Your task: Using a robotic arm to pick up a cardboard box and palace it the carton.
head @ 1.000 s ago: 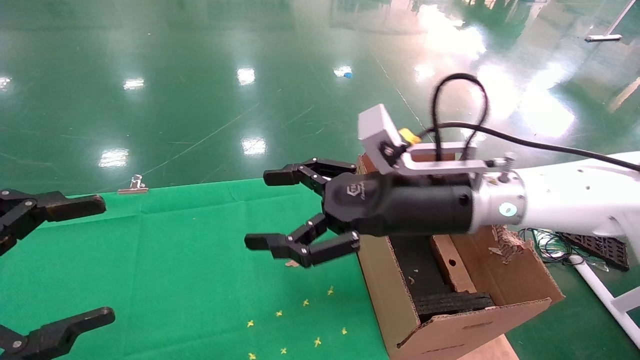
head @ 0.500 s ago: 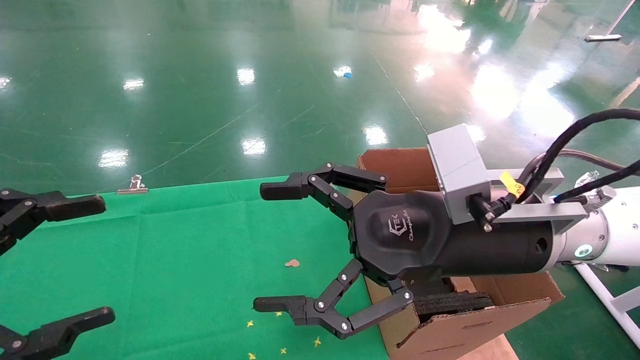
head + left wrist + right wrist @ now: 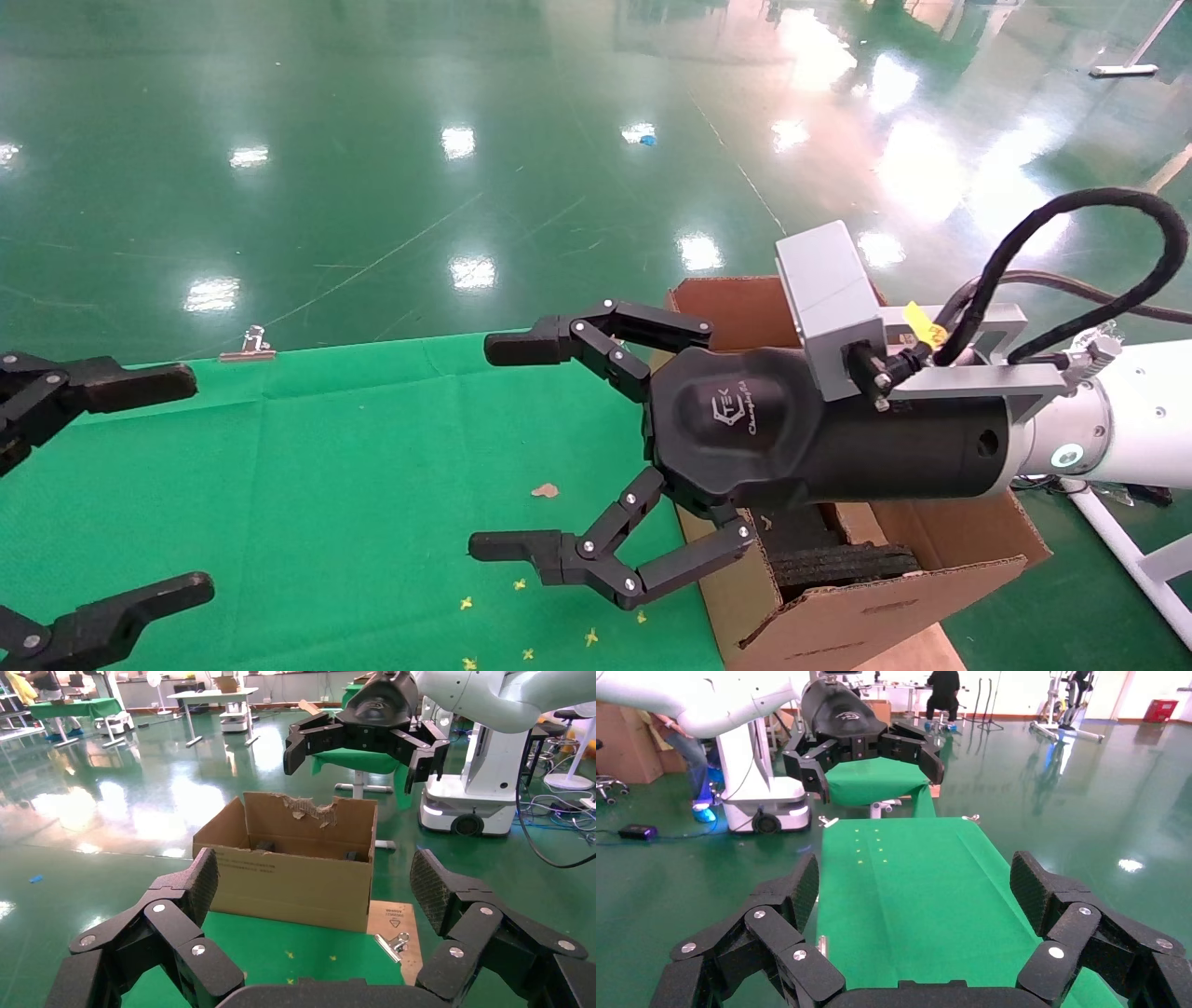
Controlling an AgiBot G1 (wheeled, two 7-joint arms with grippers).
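Observation:
My right arm, white with a teal ring, reaches in from the right. Its gripper is open and empty, jaws spread wide, above the green cloth just left of the carton. The gripper body hangs over the carton's open top. The carton also shows in the left wrist view, with torn flaps and black foam inside. The small cardboard box with the hole is hidden behind the right gripper body. My left gripper is open and empty at the table's far left. The right wrist view shows only bare green cloth between its own fingers.
Green cloth covers the table. Small yellow marks and a cardboard scrap lie on it. A binder clip sits on the far edge, another by the carton's corner. A white frame stands right of the carton.
My right gripper has rolled its wrist and drawn back over the carton. It now covers the small box that showed inside the carton. The left gripper has not moved.

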